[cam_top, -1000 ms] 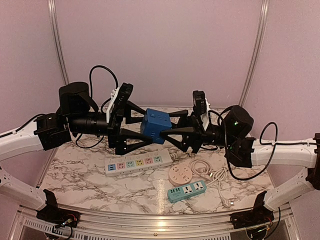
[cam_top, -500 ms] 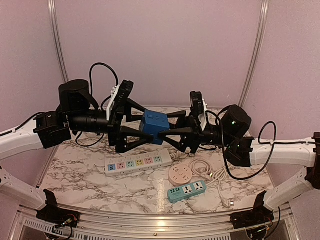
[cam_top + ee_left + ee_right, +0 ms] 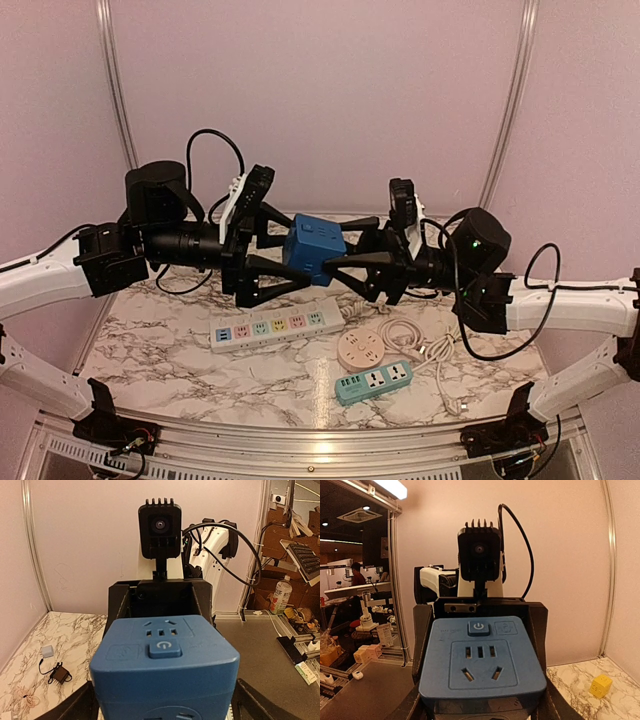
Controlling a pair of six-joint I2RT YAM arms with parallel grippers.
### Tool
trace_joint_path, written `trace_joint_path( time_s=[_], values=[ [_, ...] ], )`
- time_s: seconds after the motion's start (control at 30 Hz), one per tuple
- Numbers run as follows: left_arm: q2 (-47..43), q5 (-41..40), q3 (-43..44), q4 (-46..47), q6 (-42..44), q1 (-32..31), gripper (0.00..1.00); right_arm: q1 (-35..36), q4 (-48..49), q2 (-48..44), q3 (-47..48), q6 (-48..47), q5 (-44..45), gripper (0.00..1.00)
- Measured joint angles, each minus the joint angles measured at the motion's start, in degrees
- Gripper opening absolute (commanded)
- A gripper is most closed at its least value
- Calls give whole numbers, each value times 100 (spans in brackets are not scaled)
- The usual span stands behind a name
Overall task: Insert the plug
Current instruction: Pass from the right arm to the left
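Our left gripper (image 3: pixel 300 252) has crept nearer the blue socket cube (image 3: pixel 312 250) — jaws open astride it, apparently. The right gripper (image 3: pixel 332 245) jaws clamp it — we see no plug inserted yet.

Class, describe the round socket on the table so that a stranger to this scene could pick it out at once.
On the marble table, look right of centre, where several sockets lie. The round socket sits between the long white power strip and the short teal strip, beside a coiled white cable. It alone is a pale peach disc; its neighbours are bars.
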Motion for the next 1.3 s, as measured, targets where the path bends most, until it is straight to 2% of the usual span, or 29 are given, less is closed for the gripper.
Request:
trace_joint_path(
  time_s=[0.53,0.67,0.77,0.9,0.93,1.0,1.1,1.17,1.27,1.3],
  values=[
    [208,284,-2,57,-9,0,87,0,-151,-201,-15,-31,216,7],
    [271,345,-9,129,-52,0,75,0,-162,-203,-35,-26,264,7],
    [282,352,-13,131,-70,2,60,15,-155,-203,-79,-22,264,7],
    [282,293,-15,133,68,42,36,24,-157,-205,-120,11,345,7],
    [284,282,-17,118,55,44,26,26,-166,-205,-120,9,363,8],
    [284,278,-17,105,59,42,11,26,-179,-210,-120,4,387,16],
    [284,273,-17,39,116,42,0,26,-284,-227,-118,-37,385,47],
    [284,271,-17,-70,197,44,0,26,-595,-264,-33,-136,358,69],
    [249,243,-15,-236,304,48,0,26,-1462,-313,332,-398,328,96],
    [234,229,-15,-345,334,46,0,24,-1823,-313,522,-522,326,98]
  ],
)
